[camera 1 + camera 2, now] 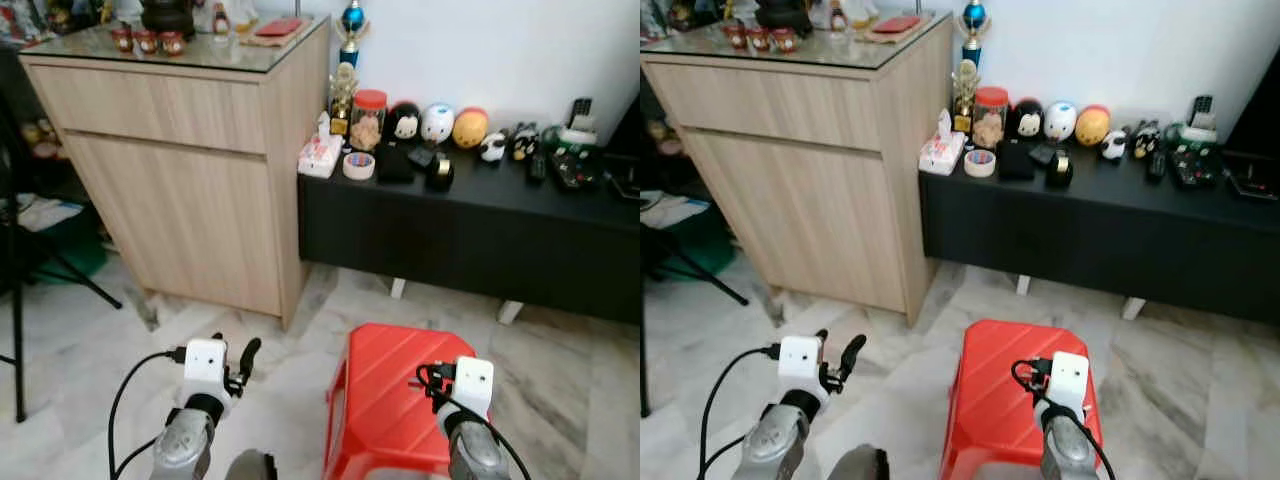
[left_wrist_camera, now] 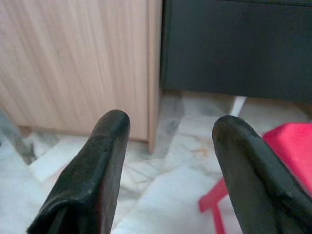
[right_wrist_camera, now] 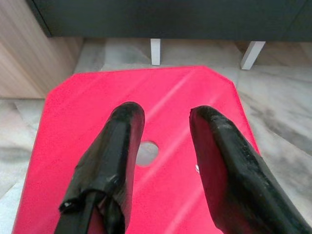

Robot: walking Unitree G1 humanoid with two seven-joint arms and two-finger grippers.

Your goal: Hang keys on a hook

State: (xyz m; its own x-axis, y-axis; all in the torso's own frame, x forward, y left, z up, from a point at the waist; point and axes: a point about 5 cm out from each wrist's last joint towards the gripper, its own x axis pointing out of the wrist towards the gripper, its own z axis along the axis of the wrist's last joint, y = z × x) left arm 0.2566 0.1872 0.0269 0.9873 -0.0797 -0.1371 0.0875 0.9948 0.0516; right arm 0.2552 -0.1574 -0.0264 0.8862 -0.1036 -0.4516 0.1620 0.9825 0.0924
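My left hand (image 1: 243,358), fingers released, hovers over the pale marble floor (image 1: 90,340) before the light wooden cabinet (image 1: 190,150). My right hand (image 3: 165,114), also released and empty, hangs above the red plastic stool (image 1: 385,390). Behind stands the low black worktop (image 1: 470,215); I cannot make out keys.

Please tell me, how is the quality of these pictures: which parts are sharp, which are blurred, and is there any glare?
Left eye view: evenly lit and fairly sharp, soft at the far shelf.
Left wrist view: the open left claw is blurred up close; the cabinet behind is clearer.
Right wrist view: pale streaks of glare cross the red stool; the open right claw is soft-edged.
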